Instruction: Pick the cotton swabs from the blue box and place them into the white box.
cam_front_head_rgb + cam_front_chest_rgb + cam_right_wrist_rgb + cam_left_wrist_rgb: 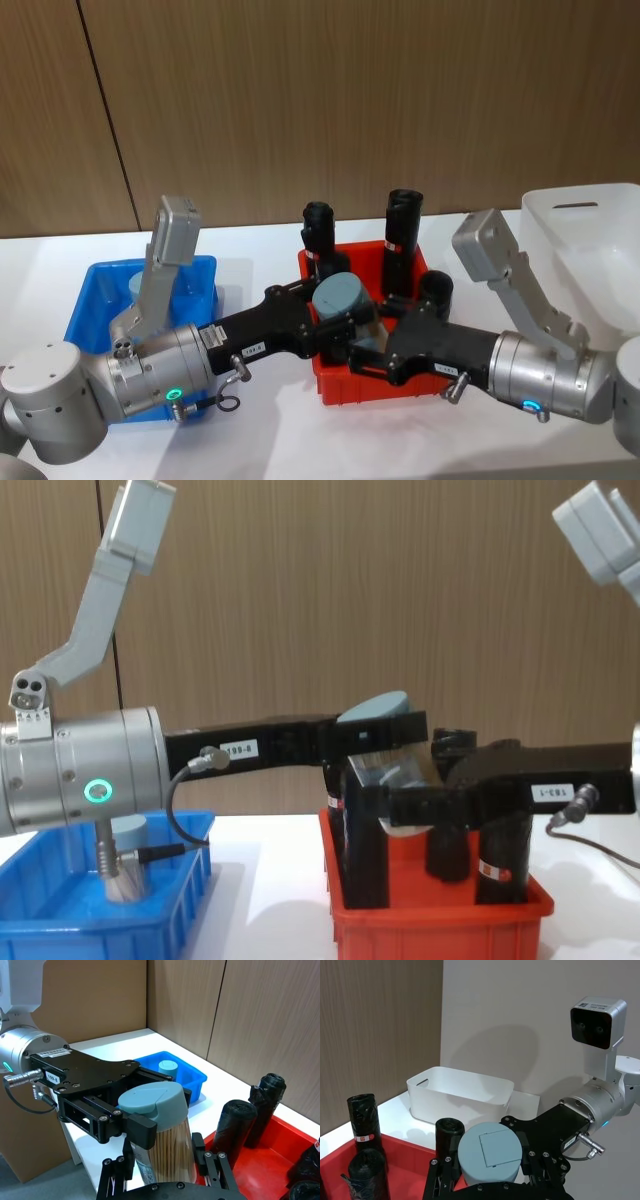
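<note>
Cotton swabs tub (340, 297) clamped in left gripper's (330, 330) fingers over red bin (400, 385); right gripper's (372, 345) grip unclear.

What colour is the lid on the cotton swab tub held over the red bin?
Grey-blue. The lid shows best in the right wrist view.

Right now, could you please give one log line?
swab tub: over red bin; left tool: shut on its lid; right tool: around its body; blue box: another tub inside
</note>
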Controlling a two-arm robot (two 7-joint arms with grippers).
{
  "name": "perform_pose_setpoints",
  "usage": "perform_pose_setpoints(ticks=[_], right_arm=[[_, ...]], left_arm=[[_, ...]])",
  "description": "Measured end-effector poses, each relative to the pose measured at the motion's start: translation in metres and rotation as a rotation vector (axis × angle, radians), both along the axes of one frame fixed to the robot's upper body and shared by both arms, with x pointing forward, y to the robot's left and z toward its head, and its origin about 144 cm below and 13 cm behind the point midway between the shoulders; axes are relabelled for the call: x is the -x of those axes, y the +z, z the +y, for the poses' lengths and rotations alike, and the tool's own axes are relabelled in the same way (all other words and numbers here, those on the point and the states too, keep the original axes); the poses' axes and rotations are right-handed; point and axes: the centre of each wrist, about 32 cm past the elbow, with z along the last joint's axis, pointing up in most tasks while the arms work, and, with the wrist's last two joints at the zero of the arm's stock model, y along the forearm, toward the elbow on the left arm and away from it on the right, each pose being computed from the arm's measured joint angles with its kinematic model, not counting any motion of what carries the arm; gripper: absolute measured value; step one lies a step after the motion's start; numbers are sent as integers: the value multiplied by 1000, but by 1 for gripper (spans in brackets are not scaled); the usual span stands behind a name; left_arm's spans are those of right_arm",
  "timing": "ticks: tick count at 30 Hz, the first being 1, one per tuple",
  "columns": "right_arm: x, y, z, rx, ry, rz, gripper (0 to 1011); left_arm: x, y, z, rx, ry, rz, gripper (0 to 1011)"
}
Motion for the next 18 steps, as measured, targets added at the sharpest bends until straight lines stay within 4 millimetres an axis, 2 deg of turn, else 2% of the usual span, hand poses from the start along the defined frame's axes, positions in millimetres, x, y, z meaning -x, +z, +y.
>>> perform_pose_setpoints(ticks=[8, 13, 18], right_arm=[[1, 2, 0, -23, 6, 14, 669], [2, 4, 1, -36, 12, 16, 647], [3, 5, 1, -45, 17, 20, 647]], left_arm=[[0, 0, 0, 3, -1, -2, 664], [0, 0, 0, -2, -2, 1, 756], [0, 0, 0, -2, -1, 1, 920]])
